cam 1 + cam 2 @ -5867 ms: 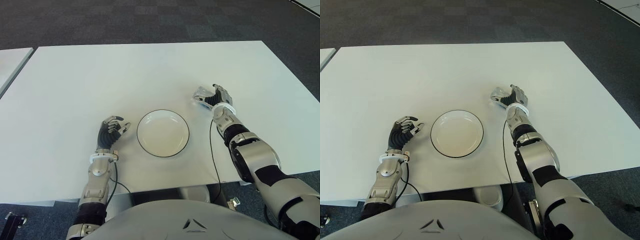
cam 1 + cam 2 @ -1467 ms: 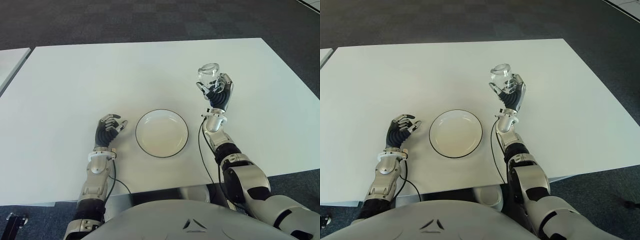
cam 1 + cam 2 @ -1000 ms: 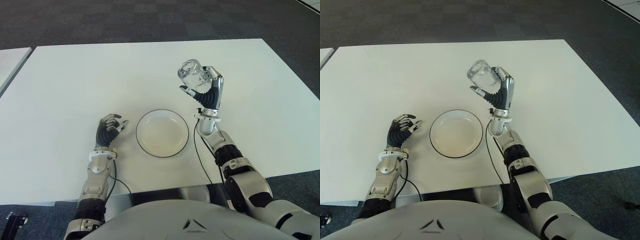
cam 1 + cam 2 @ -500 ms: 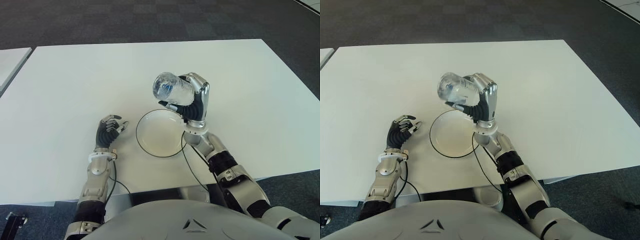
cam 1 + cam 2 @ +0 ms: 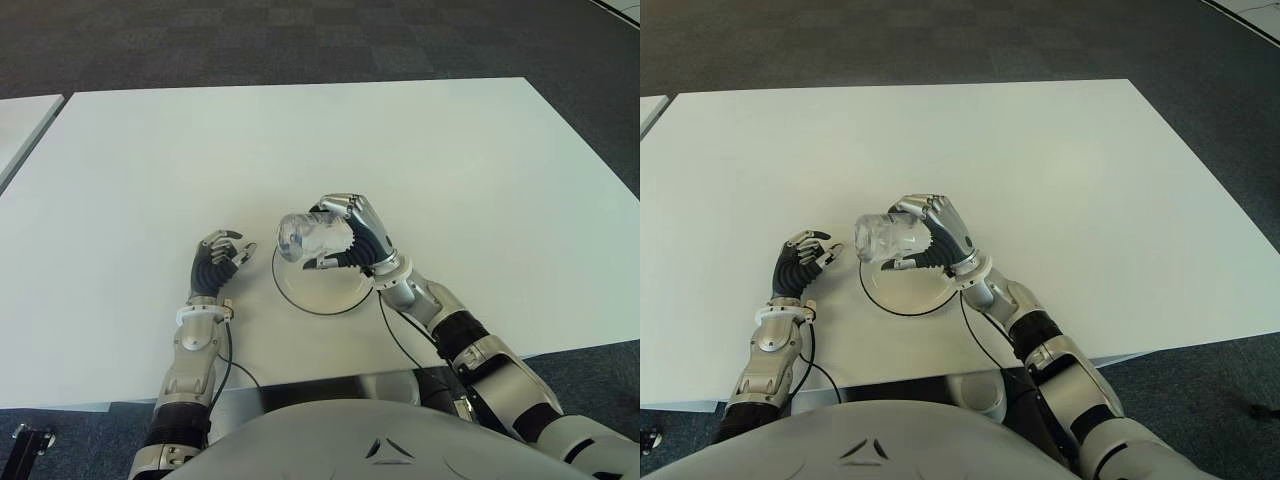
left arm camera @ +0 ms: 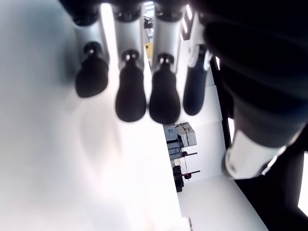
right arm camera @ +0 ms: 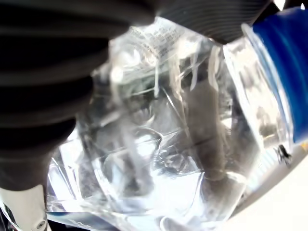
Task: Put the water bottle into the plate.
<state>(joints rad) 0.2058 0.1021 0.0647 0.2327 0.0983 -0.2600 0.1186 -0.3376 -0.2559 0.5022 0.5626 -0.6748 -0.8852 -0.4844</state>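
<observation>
Left eye view: one water bottle (image 5: pixel 308 237), one plate (image 5: pixel 322 290).

We have carried the clear crumpled plastic water bottle (image 5: pixel 308 236) from the table's right side, lifted it, and now our right hand (image 5: pixel 358 240) holds it on its side over the black-rimmed white plate (image 5: pixel 345 296)

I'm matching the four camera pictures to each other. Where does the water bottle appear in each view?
Left eye: water bottle, centre, in the right hand over the plate.
Right eye: left of centre, over the plate.
Left wrist: not in it.
Right wrist: fills the picture.
Shared landmark: the plate.
</observation>
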